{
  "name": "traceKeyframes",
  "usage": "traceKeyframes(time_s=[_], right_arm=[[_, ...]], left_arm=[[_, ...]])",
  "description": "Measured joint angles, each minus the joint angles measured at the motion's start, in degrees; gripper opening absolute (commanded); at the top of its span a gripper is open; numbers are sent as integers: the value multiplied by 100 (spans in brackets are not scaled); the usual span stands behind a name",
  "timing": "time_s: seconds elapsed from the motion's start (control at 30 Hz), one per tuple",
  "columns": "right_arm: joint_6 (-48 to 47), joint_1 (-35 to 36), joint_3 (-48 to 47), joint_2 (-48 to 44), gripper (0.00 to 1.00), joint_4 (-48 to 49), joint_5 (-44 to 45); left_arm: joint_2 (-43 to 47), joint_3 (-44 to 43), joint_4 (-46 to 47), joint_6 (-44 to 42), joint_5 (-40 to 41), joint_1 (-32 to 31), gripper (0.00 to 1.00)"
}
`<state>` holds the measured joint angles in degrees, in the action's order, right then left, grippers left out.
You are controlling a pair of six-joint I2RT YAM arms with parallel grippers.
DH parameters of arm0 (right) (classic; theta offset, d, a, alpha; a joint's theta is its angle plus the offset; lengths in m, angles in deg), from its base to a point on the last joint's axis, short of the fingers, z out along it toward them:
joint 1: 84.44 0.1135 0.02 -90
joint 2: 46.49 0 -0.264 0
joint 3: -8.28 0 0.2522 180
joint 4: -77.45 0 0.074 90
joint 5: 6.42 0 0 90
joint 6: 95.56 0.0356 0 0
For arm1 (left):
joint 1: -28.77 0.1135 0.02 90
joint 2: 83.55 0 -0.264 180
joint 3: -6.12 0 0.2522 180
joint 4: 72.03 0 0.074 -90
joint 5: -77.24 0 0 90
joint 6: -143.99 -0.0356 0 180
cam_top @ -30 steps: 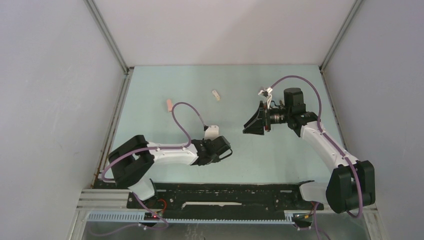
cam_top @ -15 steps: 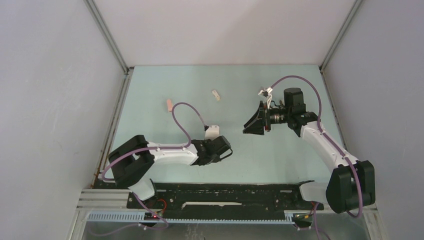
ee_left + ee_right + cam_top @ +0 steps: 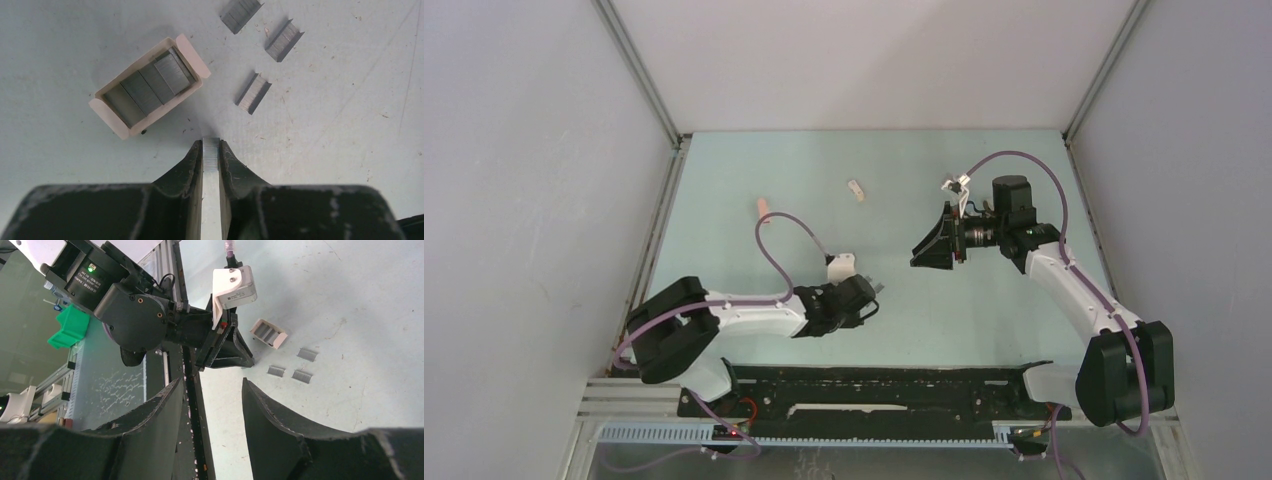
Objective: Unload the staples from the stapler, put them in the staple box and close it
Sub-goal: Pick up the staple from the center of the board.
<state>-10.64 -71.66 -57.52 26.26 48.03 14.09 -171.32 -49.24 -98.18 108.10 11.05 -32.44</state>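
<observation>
My left gripper (image 3: pixel 211 145) is shut on a silver-grey strip of staples (image 3: pixel 211 156), held edge-up just above the table. Three loose staple strips (image 3: pixel 253 93) lie ahead and to the right of it. An open cream staple box (image 3: pixel 197 60) with more strips inside lies ahead on the left. In the top view the left gripper (image 3: pixel 874 292) is low at centre. My right gripper (image 3: pixel 922 250) hangs in the air, open and empty (image 3: pixel 212 382). The right wrist view shows the box (image 3: pixel 268 333) and loose strips (image 3: pixel 302 376). I cannot make out a stapler for certain.
A small pink object (image 3: pixel 762 207) and a small white object (image 3: pixel 856 190) lie at the far middle-left of the pale green table (image 3: pixel 984 320); they are too small to identify. Grey walls close in the sides and back. A black rail (image 3: pixel 874 385) runs along the near edge.
My left arm has drawn back a little to the left and lower, and its cable loop has shifted. The right arm has not moved.
</observation>
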Motion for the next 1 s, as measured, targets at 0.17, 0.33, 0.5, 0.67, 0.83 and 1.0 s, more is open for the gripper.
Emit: traceKeyframes(time_s=[0.17,0.33,0.5,0.67,0.83,1.0], right_arm=[[2,-2,0,-2,56,0,0],[2,-4,0,-2,56,0,0],[4,-4,0,0,56,0,0],[7,-4,0,2,56,0,0],[9,0,0,26,56,0,0],[7,44,0,107,56,-2,2]], left_arm=[[127,188,251,17,-140,44,15],[247,352,450,55,-275,98,15],[339,439,608,96,-389,146,15],[474,577,833,129,-514,223,15],[619,737,979,151,-610,280,14],[756,863,1174,162,-682,339,15]])
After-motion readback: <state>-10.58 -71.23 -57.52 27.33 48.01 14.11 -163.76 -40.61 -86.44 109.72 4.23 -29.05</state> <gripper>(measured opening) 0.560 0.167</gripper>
